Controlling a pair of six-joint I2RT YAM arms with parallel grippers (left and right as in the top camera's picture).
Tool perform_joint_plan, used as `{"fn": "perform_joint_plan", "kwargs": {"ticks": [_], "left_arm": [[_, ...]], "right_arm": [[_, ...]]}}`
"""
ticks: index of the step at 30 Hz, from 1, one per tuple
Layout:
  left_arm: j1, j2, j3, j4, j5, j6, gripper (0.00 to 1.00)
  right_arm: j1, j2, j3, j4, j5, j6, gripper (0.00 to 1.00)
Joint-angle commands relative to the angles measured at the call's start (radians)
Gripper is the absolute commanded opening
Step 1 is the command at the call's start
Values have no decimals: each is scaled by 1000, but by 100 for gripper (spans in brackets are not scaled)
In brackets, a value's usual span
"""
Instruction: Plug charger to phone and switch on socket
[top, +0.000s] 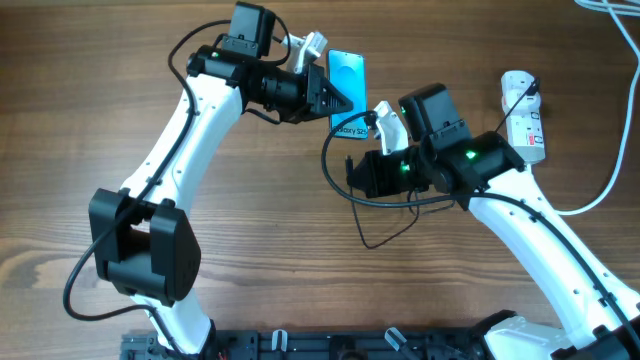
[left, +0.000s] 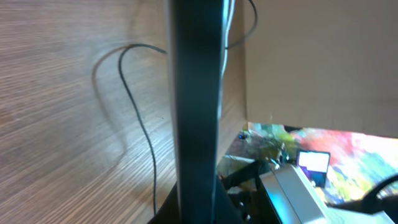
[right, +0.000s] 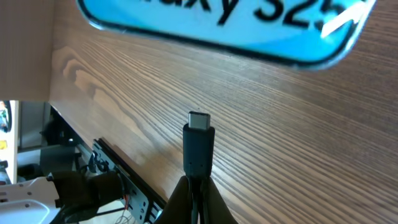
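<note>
L arm reaches from near-left base across counter to upper middle. L pincer is clenched on the phone, gripping its L long edge. Teal screen faces up to overhead cam, "Galaxy S25" end toward the near side. L wrist cam sees the phone only edge-on, a dark upright slab filling mid-frame. The phone is lifted clear of the counter, not resting on it.

Middle: R pincer is clenched on the charger, holding the black plug body w/ the metal tip sticking out past the fingers. Tip points at the phone's text end and is approx in line w/ it, but apart: bare wood shows between tip and phone edge in R wrist cam. Not plugged in. Charger's thin black lead runs slack in loops over the counter below the phone and between the two arms.

R side: socket, white strip, lies flat near the upper-R part of counter, just beyond R arm's wrist, well apart from phone. Small red mark visible on it; switch position too small to read. Thick white cord curves along the R edge of the counter.
</note>
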Motion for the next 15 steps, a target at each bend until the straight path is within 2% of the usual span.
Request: {"fn": "perform_joint_plan", "kwargs": {"ticks": [1, 7, 15], "left_arm": [[-2, -26, 8, 3, 71, 47, 4], [-2, -26, 8, 2, 67, 72, 4], [-2, -26, 8, -2, 56, 68, 4]], "right_arm": [[1, -20, 20, 8, -13, 26, 4], [2, -23, 64, 0, 19, 27, 4], [2, -22, 131, -98, 146, 25, 4]]}}
